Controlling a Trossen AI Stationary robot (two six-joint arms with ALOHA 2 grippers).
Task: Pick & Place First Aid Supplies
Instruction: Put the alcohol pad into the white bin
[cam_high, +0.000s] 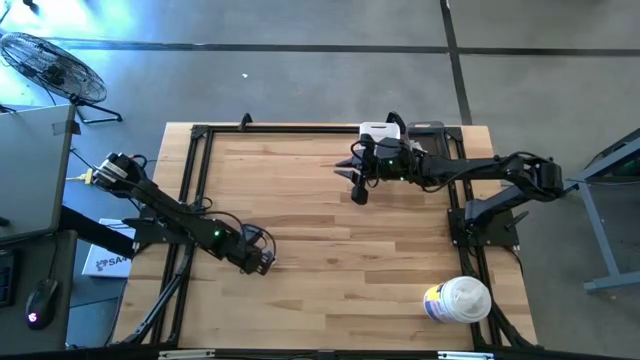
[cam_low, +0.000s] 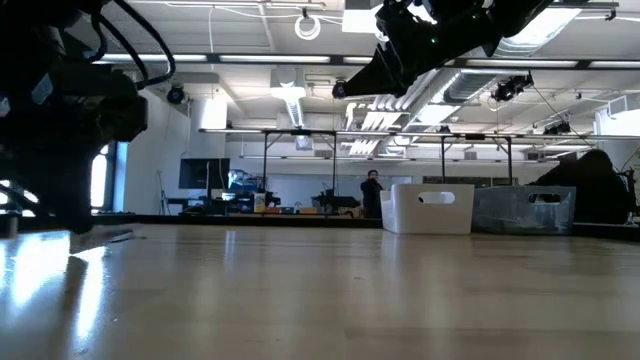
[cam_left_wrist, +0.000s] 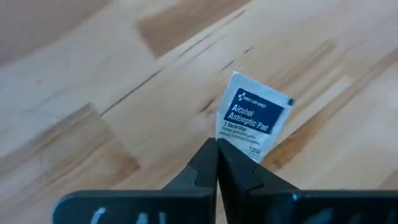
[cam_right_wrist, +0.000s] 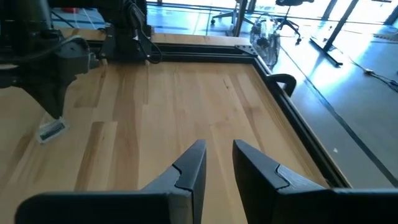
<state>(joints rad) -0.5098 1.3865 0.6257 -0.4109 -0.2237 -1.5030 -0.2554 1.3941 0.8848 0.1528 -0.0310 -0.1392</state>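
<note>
1. Your left gripper (cam_left_wrist: 217, 144) sits lower left of centre in the high view, down at the wooden table (cam_high: 330, 270), jaws pinched tight on the edge of an alcohol antiseptic pad packet (cam_left_wrist: 252, 121).
2. Your right gripper (cam_high: 357, 186) hangs raised at upper centre, fingers (cam_right_wrist: 189, 163) narrowly apart, holding nothing.
3. Farther back, a white bin (cam_low: 431, 208) stands at the table's far edge.
</note>
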